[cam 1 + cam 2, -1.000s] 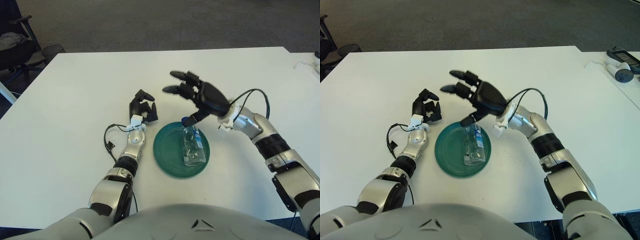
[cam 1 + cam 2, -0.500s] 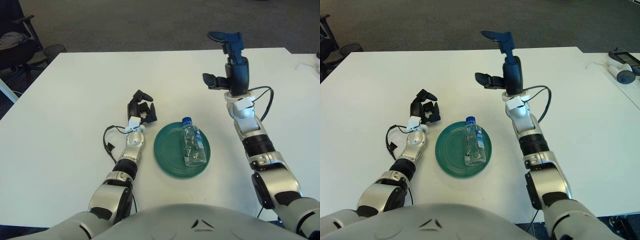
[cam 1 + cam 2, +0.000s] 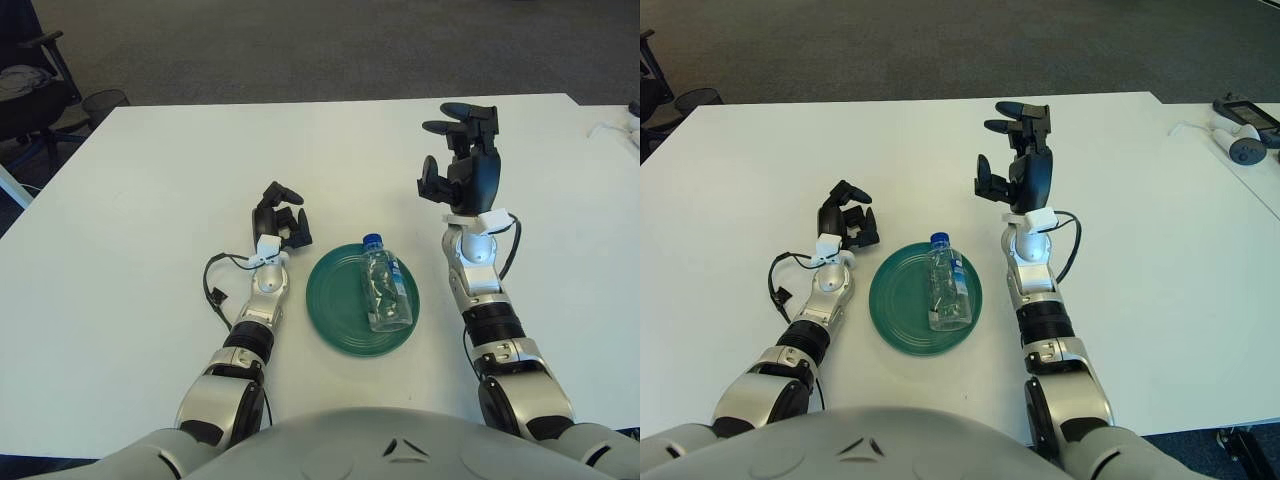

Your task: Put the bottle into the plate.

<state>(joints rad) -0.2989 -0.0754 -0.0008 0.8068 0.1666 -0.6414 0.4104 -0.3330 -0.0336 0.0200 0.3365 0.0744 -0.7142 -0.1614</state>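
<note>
Overall, white table (image 3: pixel 150 170) on grey carpet (image 3: pixel 300 50).

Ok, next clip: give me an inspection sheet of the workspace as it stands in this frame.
Surface: white table.
Job's things: clear bottle lying on its side in the green plate, blue cap pointing away from the robot.
Clutter: white device at the far right.
Hands: left hand left of the plate, fingers curled, holding nothing; right hand raised right of the plate, holding nothing.
Cables: black cables beside both wrists.
Surroundings: grey carpet; office chair at far left.
</note>
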